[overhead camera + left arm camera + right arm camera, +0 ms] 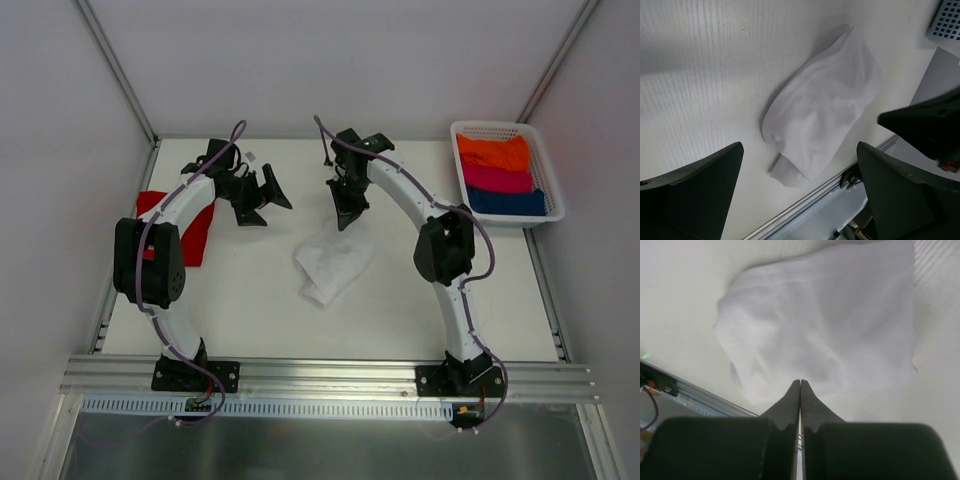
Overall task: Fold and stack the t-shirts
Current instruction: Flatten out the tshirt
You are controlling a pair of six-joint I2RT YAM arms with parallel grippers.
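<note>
A white t-shirt (333,264) lies loosely crumpled on the table's middle; it also shows in the left wrist view (822,107) and the right wrist view (825,322). A red t-shirt (195,233) lies folded at the table's left edge, partly hidden by my left arm. My left gripper (262,200) is open and empty, raised to the left of the white t-shirt. My right gripper (347,213) is shut and empty, moving well above the white t-shirt's far edge.
A white basket (550,170) at the back right holds folded orange, pink and blue cloths. An aluminium rail (320,375) runs along the table's near edge. White walls enclose the left, back and right.
</note>
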